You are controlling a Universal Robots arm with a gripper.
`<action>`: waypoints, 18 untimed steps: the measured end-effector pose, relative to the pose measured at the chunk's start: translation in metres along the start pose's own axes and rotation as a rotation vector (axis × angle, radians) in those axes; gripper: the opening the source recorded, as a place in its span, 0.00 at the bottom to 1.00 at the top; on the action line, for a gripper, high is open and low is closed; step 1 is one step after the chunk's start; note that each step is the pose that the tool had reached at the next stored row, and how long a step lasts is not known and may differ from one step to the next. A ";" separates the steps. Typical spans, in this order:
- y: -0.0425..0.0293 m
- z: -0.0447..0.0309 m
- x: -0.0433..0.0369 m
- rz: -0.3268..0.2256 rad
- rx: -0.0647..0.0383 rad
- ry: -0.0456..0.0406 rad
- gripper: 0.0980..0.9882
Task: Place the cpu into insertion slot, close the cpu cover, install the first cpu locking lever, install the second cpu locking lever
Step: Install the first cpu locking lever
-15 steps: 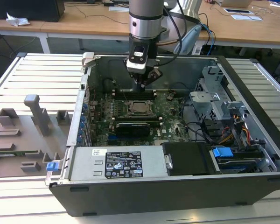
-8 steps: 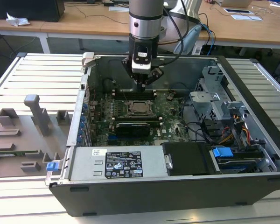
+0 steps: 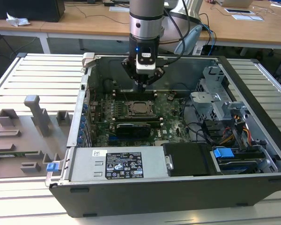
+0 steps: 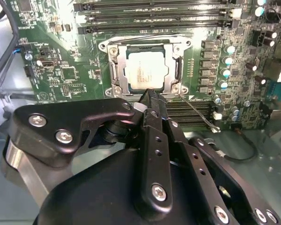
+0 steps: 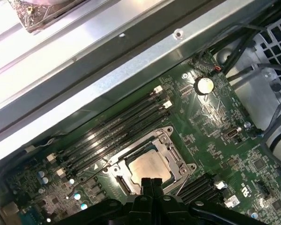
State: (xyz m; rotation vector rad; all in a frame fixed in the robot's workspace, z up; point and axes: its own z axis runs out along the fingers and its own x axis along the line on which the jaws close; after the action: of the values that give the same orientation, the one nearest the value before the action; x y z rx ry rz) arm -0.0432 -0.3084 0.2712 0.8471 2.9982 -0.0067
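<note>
My black two-fingered gripper (image 4: 149,96) is clenched with nothing between its fingertips. It hangs low inside the open grey computer case (image 3: 145,192), which sits on the pale slatted surface (image 3: 37,79). Its tip is above the socket.

The cpu (image 4: 145,72), a small flat square chip with a silver-grey metal top, already lies in the insertion slot (image 4: 125,70), the square black socket on the green circuit board (image 4: 61,56). The cpu cover (image 4: 145,47), a thin silver metal frame with a central window, lies flat around the chip, so I judge the first two steps done.

That puts me at the locking levers. In the second wrist view one thin wire lever (image 4: 199,112) slants away from the socket corner towards the long black card slots and looks unlatched. Another thin wire (image 4: 150,36) runs along the far side of the frame. I cannot tell whether it is hooked.

As I judge it, the lever work calls for a clenched tip set against the thin wire, pressing it down and sideways under its catch. The wire is slim and springy and could slip off my fingertips.
</note>
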 end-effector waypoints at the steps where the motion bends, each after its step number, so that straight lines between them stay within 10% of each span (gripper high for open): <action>1: 0.0000 0.0000 0.0000 -0.011 0.000 0.0000 0.01; 18: 0.0000 0.0000 0.0000 -0.286 -0.008 0.0008 0.01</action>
State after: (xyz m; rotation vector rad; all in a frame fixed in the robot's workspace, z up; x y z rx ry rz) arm -0.0432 -0.3084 0.2712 0.4114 3.0879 -0.0009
